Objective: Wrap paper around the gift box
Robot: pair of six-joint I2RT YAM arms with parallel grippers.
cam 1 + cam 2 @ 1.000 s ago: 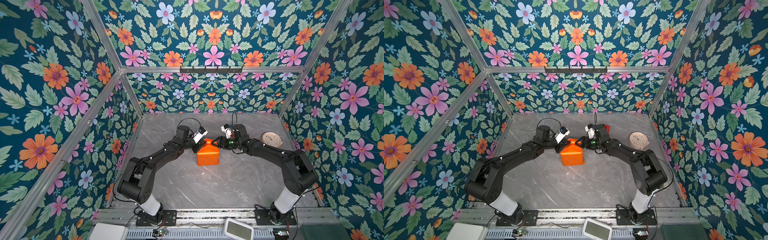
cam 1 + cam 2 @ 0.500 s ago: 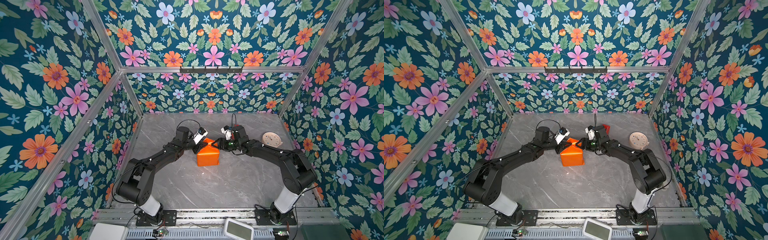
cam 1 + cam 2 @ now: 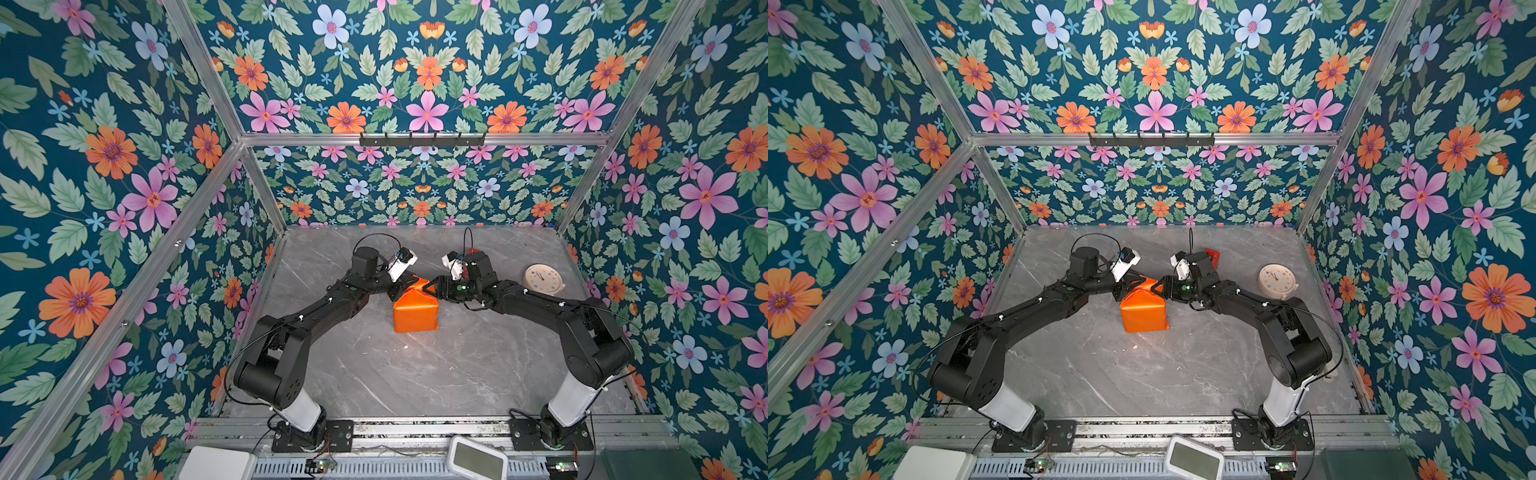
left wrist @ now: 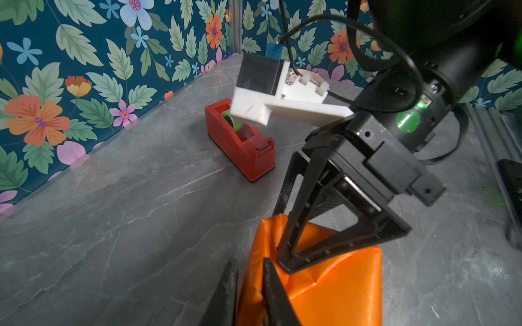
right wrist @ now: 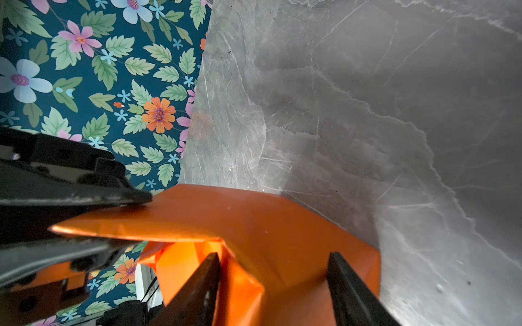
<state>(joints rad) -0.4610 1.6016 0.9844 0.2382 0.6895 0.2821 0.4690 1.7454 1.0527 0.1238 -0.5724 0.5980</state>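
the grey marbled table (image 3: 415, 374) fills the floor of the flowered enclosure. the left arm (image 3: 316, 307) and the right arm (image 3: 540, 303) both reach in from the near edge and meet over its middle, a little toward the back.

between them stands the paper (image 3: 415, 311), orange side out and folded into a boxy parcel. its near face and sides are smooth. its far end rises into a creased peak, seen in both top views (image 3: 1144, 311). the gift box is hidden inside the wrapping, so none of its blue shows.

the left gripper (image 4: 250, 264) is clenched on a flap of paper at that peak. the right wrist view shows the flat orange flap pinched between its two dark jaws (image 5: 141, 220). the right gripper (image 5: 274, 255) comes in from the opposite side with its jaws spread apart. its fingertips (image 4: 285, 262) rest against the crumpled top of the parcel, and it clamps nothing that i can make out.

a round cream clock (image 3: 542, 279) lies flat on the table behind the right forearm, apart from it. a red tape dispenser (image 4: 243, 149) sits near the back wall behind the right wrist, well clear of the parcel.
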